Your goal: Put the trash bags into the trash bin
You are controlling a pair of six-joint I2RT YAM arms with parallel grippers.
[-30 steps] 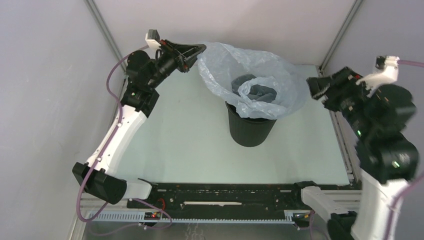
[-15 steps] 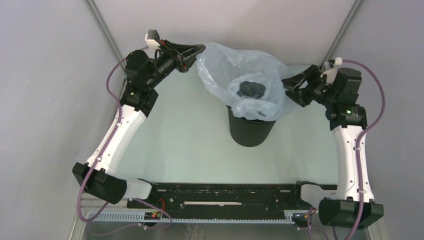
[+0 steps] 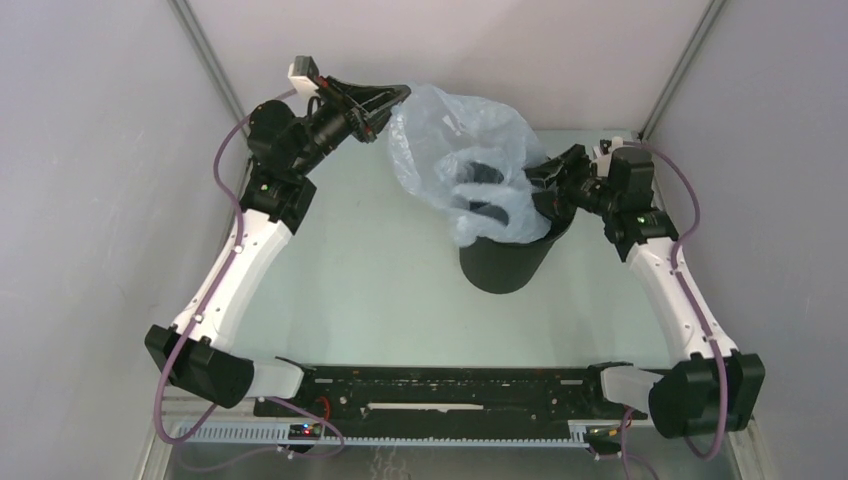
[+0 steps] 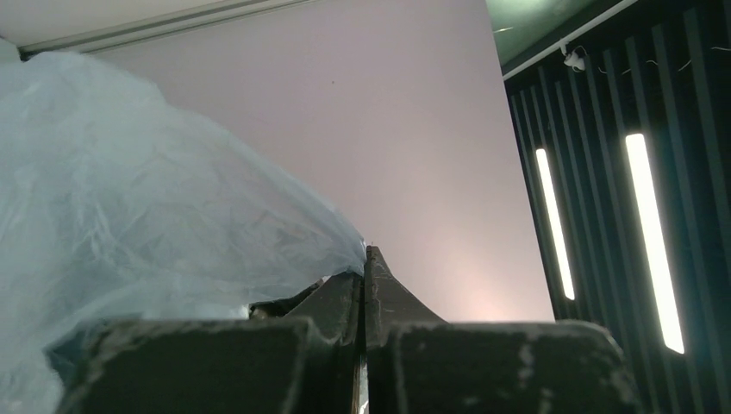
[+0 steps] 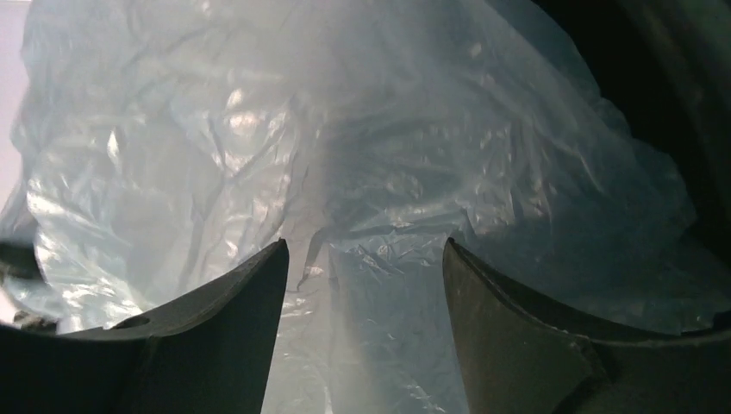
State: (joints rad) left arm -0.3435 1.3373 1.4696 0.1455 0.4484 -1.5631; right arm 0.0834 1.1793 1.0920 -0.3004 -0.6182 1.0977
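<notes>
The left jaws are clenching the upper edge of the trash bag [image 3: 450, 150] and holding it raised beside the trash bin [image 3: 505, 265], apparently so the film is hanging over the opening. The bin is standing upright on the desk [image 3: 380, 290]. The bag is draping partly inside it, with most of it billowing above the rim. The right jaws are standing apart at the bin's right rim, grasping nothing. They are facing the film, seemingly to push it down.

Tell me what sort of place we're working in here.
Probably an enclosed lab test cell, not a home: plain grey panel walls on metal corner posts, a pale green tabletop, and a small round black plastic bin under a filmy pale blue plastic bag.
</notes>
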